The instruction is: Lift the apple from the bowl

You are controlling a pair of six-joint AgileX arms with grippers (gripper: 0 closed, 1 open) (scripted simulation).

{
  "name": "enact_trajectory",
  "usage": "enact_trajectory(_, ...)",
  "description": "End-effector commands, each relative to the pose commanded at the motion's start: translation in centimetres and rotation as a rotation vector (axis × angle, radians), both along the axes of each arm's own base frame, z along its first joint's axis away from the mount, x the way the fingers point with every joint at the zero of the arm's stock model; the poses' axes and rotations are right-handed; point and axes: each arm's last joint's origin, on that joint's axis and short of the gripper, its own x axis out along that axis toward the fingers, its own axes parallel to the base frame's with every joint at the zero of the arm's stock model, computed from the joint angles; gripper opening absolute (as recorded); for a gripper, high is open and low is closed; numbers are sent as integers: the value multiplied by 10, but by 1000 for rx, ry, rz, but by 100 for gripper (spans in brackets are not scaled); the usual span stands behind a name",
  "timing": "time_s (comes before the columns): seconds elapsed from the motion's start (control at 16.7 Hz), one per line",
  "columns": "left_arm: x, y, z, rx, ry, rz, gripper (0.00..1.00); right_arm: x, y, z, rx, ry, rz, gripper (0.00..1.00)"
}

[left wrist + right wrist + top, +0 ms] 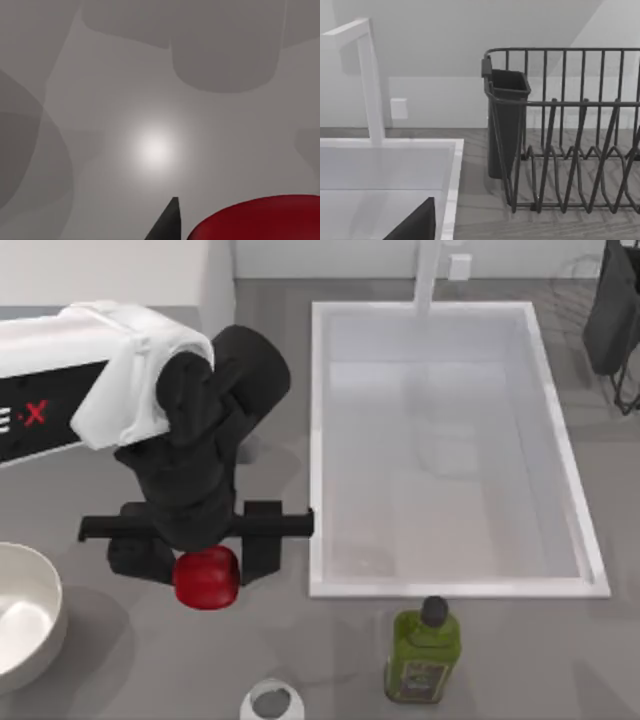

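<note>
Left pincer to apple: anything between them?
Nothing visible. In the top view the left pincer is already closed on the apple, held to the right of the bowl, apart from its rim.

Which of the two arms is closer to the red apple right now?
The left. Its gripper is right at the apple, holding it just right of the bowl. The right arm is far off, near the dish rack beyond the sink.
</note>
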Motion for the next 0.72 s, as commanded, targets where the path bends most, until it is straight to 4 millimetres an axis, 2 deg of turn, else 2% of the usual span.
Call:
enact_trajectory(0.18, -4, 3, -26, 9, 13, 0, 0, 0, 0, 0, 0, 0, 0, 100)
enact_trajectory(0.42, -5, 3, -28, 11, 15, -1, 0, 0, 0, 0, 0, 0, 0, 100)
enact_trajectory(0.72, -5, 3, -28, 11, 15, -1, 38, 0, 0, 0, 0, 0, 0, 100)
